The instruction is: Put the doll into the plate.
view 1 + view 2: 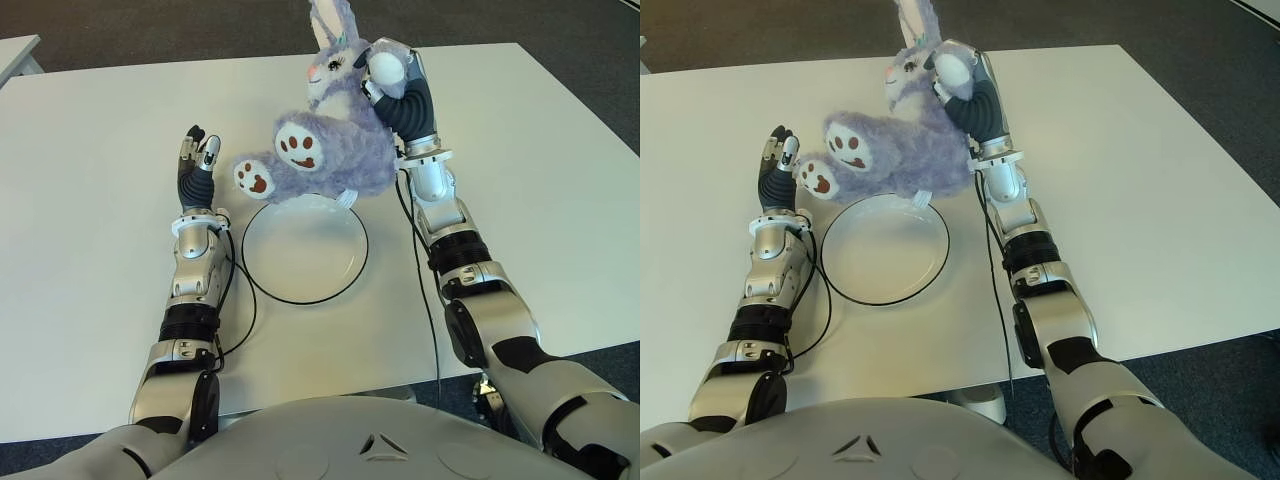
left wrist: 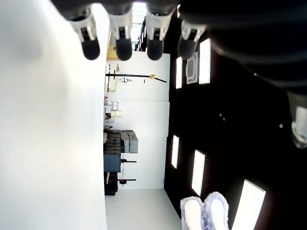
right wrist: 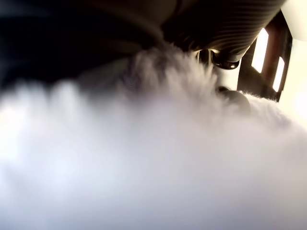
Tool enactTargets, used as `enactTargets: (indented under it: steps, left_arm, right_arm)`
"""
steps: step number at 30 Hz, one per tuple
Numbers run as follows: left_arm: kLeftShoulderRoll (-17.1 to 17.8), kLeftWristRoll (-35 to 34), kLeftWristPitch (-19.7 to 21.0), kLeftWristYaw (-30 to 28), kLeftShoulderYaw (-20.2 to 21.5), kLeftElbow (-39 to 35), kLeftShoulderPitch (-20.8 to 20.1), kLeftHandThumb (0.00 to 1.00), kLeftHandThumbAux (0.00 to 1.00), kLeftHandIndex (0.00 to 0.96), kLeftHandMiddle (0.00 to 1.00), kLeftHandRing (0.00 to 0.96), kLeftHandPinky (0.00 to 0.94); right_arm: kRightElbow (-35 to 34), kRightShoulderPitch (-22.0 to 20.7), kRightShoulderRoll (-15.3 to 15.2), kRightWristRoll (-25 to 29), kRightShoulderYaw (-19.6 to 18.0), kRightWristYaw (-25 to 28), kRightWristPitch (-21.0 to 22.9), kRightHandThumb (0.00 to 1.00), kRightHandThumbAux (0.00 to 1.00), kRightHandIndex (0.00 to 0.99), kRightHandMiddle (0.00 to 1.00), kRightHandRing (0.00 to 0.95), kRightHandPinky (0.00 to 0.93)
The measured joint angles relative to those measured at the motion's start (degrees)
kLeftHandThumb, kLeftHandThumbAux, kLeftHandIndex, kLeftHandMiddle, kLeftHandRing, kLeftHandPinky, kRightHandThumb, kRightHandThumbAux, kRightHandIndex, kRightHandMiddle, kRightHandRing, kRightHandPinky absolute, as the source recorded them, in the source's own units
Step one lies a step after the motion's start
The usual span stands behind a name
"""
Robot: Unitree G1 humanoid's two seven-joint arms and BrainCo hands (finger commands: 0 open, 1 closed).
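1. Hanging in the air over the far edge of the plate point(image 1: 262, 275), the doll point(image 1: 335, 150) is a fluffy purple bunny with long ears that point up.
2. It has a pink nose, and the bottoms of its two feet are white with brown paw marks.
3. Its feet stick out to the left, toward the left hand point(image 1: 198, 160).
4. A small white tag hangs from under the doll, just above the plate's far rim.
5. The doll is not in the plate yet.
6. The right hand point(image 1: 392, 72) holds the doll up, with its fingers point(image 1: 383, 68) curled around the bunny near its head and back.
7. In the right wrist view, soft whitish fur fills almost the whole picture, so the fingers there are hard to see.
8. The plate is round and white with a thin dark rim, and it lies flat on the white table point(image 1: 540, 180).
9. Nothing lies inside the plate.
10. The left hand shows to the left of the plate, just beside the doll's near foot.
11. Its fingers are straight and loose, and they hold nothing.
12. In the left wrist view, four fingertips point(image 2: 123, 47) point out in a row with nothing between them, and the doll's two ears show far off.
13. Thin black cables run along both arms on the table.
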Motion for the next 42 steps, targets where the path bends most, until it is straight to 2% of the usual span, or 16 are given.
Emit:
enactTargets:
  steps: [22, 42]
  left_arm:
    - [0.0, 0.0, 0.0, 0.0, 0.0, -0.1, 0.1, 0.000, 0.391, 0.000, 0.016, 0.000, 0.000]
    - [-0.1, 0.0, 0.0, 0.0, 0.0, -0.1, 0.0, 0.000, 0.397, 0.000, 0.017, 0.006, 0.000]
  right_arm:
    - [1.5, 0.8, 1.0, 0.5, 0.7, 1.7, -3.4, 0.699, 0.721, 0.438, 0.863, 0.873, 0.859]
    - [1.2, 2.1, 2.6, 0.6, 2.1, 3.4, -4.1, 0.700, 0.720, 0.438, 0.859, 0.869, 0.856]
